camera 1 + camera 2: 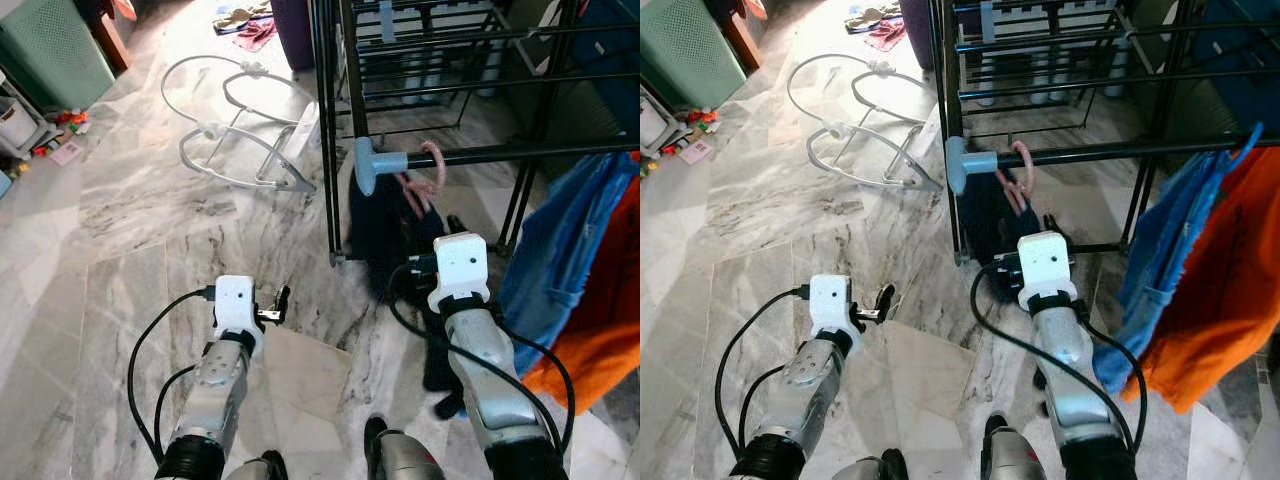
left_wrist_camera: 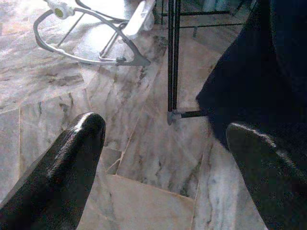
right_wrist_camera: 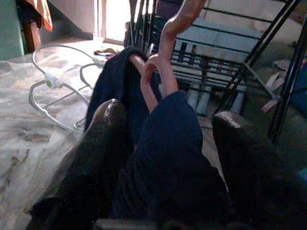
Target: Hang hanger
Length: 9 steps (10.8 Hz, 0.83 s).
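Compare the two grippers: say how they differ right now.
The right gripper is raised toward the rack's rail, its fingers around the navy garment on a pink hanger. The left gripper is open, holding nothing, over the marble floor. Both have two black fingers.

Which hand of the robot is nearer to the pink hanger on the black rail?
The right hand. It is just below the pink hanger, its fingers around the dark garment on that hanger. The left hand is open over the marble floor, off to the hanger's left.
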Motion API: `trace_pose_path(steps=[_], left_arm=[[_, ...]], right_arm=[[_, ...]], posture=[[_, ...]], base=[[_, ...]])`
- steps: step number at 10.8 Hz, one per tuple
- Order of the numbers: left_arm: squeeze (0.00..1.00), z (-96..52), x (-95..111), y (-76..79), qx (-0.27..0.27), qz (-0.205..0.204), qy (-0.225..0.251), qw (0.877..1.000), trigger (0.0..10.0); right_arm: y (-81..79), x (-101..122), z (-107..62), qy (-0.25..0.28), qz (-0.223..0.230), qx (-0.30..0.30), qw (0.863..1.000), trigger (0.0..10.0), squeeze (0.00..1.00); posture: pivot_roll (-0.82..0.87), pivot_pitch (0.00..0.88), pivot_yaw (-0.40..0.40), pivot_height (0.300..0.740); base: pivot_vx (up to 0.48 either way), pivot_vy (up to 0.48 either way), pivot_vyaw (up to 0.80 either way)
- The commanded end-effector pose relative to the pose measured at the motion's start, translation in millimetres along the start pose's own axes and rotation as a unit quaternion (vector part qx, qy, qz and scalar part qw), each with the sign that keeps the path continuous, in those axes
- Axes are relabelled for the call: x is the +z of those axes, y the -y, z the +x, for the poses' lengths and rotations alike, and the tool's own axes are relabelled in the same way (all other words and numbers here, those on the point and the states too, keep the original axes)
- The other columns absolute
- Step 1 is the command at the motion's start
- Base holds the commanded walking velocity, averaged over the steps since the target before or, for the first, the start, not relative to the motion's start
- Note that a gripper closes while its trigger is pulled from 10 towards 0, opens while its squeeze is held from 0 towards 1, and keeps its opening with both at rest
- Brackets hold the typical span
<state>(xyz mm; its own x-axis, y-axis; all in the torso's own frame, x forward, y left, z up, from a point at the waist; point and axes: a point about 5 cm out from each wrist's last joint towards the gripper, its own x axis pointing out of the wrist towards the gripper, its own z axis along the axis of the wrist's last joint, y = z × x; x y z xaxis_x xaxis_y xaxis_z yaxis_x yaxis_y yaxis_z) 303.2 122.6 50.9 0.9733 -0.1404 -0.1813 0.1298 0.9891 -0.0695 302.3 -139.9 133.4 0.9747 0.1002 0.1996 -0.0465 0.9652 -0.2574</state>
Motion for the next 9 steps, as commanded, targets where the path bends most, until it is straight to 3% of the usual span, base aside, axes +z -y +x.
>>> trace_pose_path(steps=[1,3,9], left_arm=[[0.0,-1.8,-6,-1.9,0.007,0.004,-0.014,1.0,10.0],[0.0,-1.2,-6,-2.3,0.017,0.014,-0.015,1.0,10.0],[0.0,3.0,-2,-6.6,0.039,0.027,-0.006,0.999,10.0]], right_arm=[[-2.8,-1,-6.0,0.003,-0.002,0.002,1.0,10.0,1.0],[-3.7,-2,-14.6,0.013,-0.021,0.009,1.0,10.0,1.0],[4.5,0,-17.5,0.033,-0.073,-0.008,0.997,10.0,1.0]], posture=[[-0.24,0.239,0.102,0.74],[-0.23,0.232,0.112,0.74],[-0.23,0.206,0.106,0.74]], base=[[0.0,0.0,0.0],[0.0,0.0,0.0],[0.0,0.0,0.0]])
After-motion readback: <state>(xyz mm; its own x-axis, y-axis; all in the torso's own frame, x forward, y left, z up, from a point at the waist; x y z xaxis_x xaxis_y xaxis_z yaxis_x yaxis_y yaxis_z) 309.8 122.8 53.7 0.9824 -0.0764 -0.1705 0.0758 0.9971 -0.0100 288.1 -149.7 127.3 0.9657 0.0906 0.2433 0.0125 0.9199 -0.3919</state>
